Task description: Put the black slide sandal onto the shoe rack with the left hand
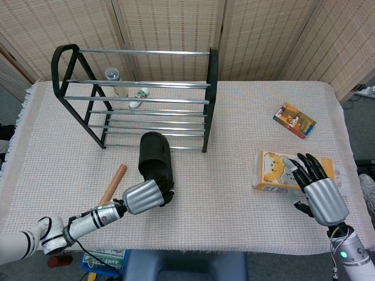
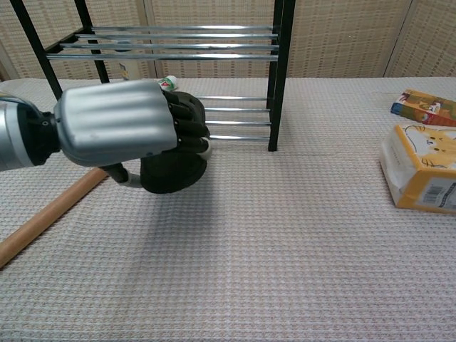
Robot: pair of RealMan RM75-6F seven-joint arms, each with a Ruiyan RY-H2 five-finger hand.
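The table (image 1: 246, 146), covered in a pale woven cloth, carries everything here, and the shoe rack (image 1: 140, 99) stands at its far side, just beyond the left hand's fingers (image 2: 187, 121). The left hand (image 1: 143, 196) grips the black sandal (image 1: 154, 158) by its heel end, fingers clamped over the rim, with the toe pointing toward the rack's lowest rails; in the chest view the sandal looks lifted clear of the cloth, though its shadow sits close beneath. So the carrying step is under way and the placing is not yet done. The next move, as I judge it, calls for raising the toe over the front rail and sliding the sole flat onto a tier (the lowest one is nearest), then letting go only once the rails bear it. The right hand (image 1: 319, 190) hovers above a yellow box (image 1: 275, 171), fingers spread and holding nothing. A wooden stick (image 1: 111, 184) lies just left of the gripping fingers.
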